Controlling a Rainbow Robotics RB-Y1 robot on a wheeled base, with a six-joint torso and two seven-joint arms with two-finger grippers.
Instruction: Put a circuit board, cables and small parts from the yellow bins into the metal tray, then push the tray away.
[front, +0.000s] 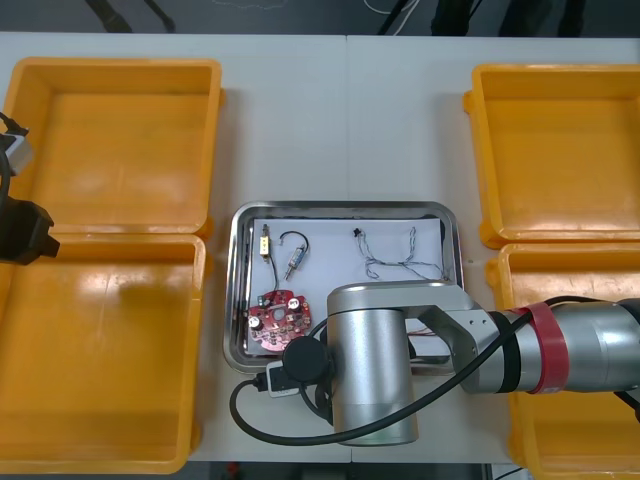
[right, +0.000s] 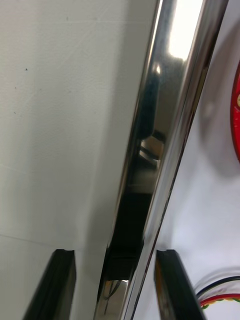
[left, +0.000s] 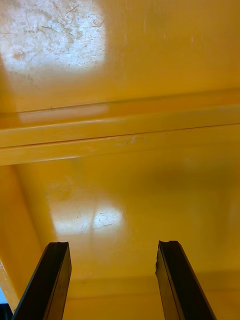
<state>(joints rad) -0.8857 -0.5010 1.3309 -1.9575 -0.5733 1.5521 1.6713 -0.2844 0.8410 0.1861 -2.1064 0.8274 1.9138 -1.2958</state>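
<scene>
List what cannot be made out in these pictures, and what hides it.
- Front view: the right arm's silver body hides the right gripper and the near right corner of the shiny metal tray.
- Right wrist view: the round red circuit board and the red and yellow cable are cut off by the edge.
- Front view: the small metal parts are too small to identify.

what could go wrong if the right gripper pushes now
The right gripper, open, straddles the metal tray's rim; its inner finger could snag the red and yellow cable or nudge the circuit board. Pushed off-centre, the tray might swivel toward a yellow bin. The left gripper hangs over the left bins.
</scene>
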